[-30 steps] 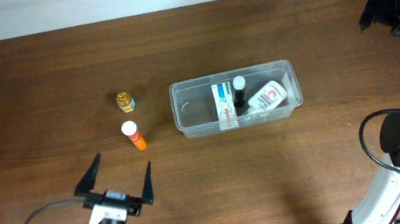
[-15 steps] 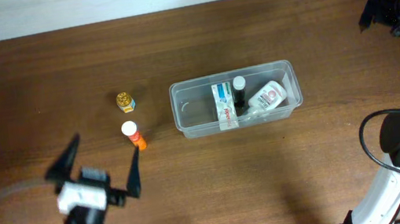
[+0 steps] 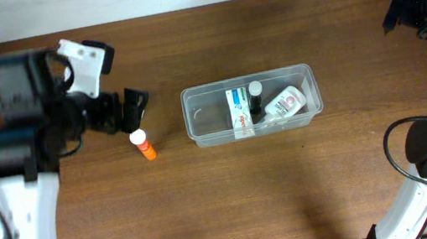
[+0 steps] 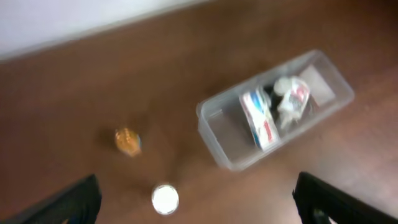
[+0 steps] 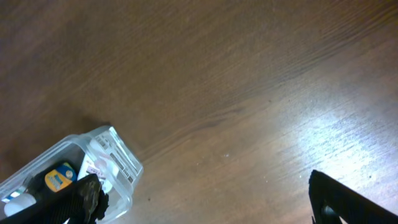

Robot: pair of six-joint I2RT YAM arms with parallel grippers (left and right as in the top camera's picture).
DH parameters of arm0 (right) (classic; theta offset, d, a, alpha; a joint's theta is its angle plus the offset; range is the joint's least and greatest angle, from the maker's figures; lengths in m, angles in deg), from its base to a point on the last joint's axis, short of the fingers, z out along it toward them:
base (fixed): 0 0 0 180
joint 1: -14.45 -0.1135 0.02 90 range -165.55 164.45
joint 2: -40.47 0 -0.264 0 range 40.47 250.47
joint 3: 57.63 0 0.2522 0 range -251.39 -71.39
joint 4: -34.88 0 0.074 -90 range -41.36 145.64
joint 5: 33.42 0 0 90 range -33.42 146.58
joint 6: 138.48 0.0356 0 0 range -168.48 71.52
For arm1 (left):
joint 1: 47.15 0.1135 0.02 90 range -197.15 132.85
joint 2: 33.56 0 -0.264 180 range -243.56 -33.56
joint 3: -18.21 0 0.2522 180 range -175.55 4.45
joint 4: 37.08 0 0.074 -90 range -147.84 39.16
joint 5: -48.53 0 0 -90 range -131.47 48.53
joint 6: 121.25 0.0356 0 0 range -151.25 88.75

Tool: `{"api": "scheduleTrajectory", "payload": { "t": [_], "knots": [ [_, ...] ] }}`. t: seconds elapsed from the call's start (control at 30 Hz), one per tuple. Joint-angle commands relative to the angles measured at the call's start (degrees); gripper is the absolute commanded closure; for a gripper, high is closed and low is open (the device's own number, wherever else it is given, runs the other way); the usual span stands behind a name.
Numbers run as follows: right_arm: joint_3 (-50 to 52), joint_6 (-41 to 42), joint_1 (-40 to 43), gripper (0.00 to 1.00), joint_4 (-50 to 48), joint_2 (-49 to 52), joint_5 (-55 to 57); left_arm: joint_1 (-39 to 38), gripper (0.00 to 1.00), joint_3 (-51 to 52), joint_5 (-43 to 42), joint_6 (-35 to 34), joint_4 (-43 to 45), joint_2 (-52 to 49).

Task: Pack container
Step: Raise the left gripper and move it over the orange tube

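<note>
Seeing container (image 3: 207,120) sat flat on table (image 3: 334,186), a bit right of centre, open side up. Lies with long axis left-right in overhead view, right end angled slightly toward the far edge; shows as a diagonal in left wrist view, lower left to upper right. Holds three items from middle to right end: box (image 3: 237,109) on edge, dark bottle (image 3: 255,96) just beside it, white bottle (image 3: 283,102) with red label nearest the right wall. Reading left gripper (image 4: 196,186) as wide open, gripping nothing, hovering left of container above orange bottle (image 3: 143,143) and small yellow jar (image 4: 127,142), both on the table near container's left end. Reading right gripper (image 5: 205,199) as spread wide too, nothing between fingers, over far right corner of table, well apart from container
</note>
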Motion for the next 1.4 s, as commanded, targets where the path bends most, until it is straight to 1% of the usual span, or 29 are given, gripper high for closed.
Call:
{"api": "scheduleTrajectory", "payload": {
  "t": [0.0, 0.07, 0.13, 0.27, 0.37, 0.43, 0.5, 0.53, 0.6, 0.63, 0.7, 0.8, 1.03, 1.27, 1.37],
  "knots": [
    [0.04, 0.48, 0.31, 0.02, 0.28, -1.20, 0.13, 0.28, 0.01, -7.17, 7.52, -2.86, -8.72, -7.93],
    [0.04, 0.48, 0.31, 0.02, 0.28, -1.18, 0.13, 0.28, 0.01, -9.42, 9.75, -2.84, -14.21, -12.55],
    [0.04, 0.48, 0.31, 0.02, 0.28, -1.18, 0.13, 0.28, 0.01, -9.77, 9.55, -2.86, -16.33, -15.91],
    [0.04, 0.48, 0.31, 0.02, 0.28, -1.18, 0.13, 0.28, 0.00, -9.77, 6.60, -2.89, -15.93, -20.79],
    [0.04, 0.48, 0.31, 0.02, 0.28, -1.18, 0.13, 0.28, 0.01, -9.77, 2.99, -2.91, -12.87, -22.82],
    [0.04, 0.48, 0.31, 0.02, 0.28, -1.20, 0.13, 0.28, 0.01, -9.77, 1.86, -3.45, -11.15, -22.88],
    [0.04, 0.48, 0.31, 0.02, 0.28, -1.18, 0.13, 0.28, 0.01, -9.77, 2.86, -5.62, -10.34, -22.88],
    [0.04, 0.48, 0.31, 0.02, 0.28, -1.18, 0.13, 0.28, 0.01, -9.77, 5.27, -8.70, -10.49, -22.91],
    [0.04, 0.48, 0.31, 0.02, 0.28, -1.18, 0.13, 0.22, 0.01, -9.77, 13.05, -14.49, -12.68, -23.08],
    [0.04, 0.48, 0.31, 0.02, 0.28, -1.18, 0.13, 0.13, 0.01, -9.77, 16.28, -15.50, -14.45, -23.21],
    [0.04, 0.48, 0.31, 0.02, 0.28, -1.18, 0.13, -0.09, 0.01, -9.75, 17.73, -15.39, -17.00, -23.37],
    [0.04, 0.48, 0.31, 0.02, 0.28, -1.18, 0.13, -0.39, 0.01, -9.75, 16.92, -15.41, -18.12, -23.37],
    [0.04, 0.48, 0.31, 0.02, 0.28, -1.18, 0.13, -1.03, 0.01, -9.60, 8.90, -15.39, -18.10, -23.37],
    [0.04, 0.48, 0.31, 0.01, 0.28, -1.18, 0.13, -1.57, 0.01, -7.23, 9.73, -15.39, -17.00, -23.37],
    [0.04, 0.48, 0.31, 0.02, 0.28, -1.20, 0.13, -2.16, 0.01, -4.96, 11.82, -15.39, -17.03, -23.37]
  ]
}}
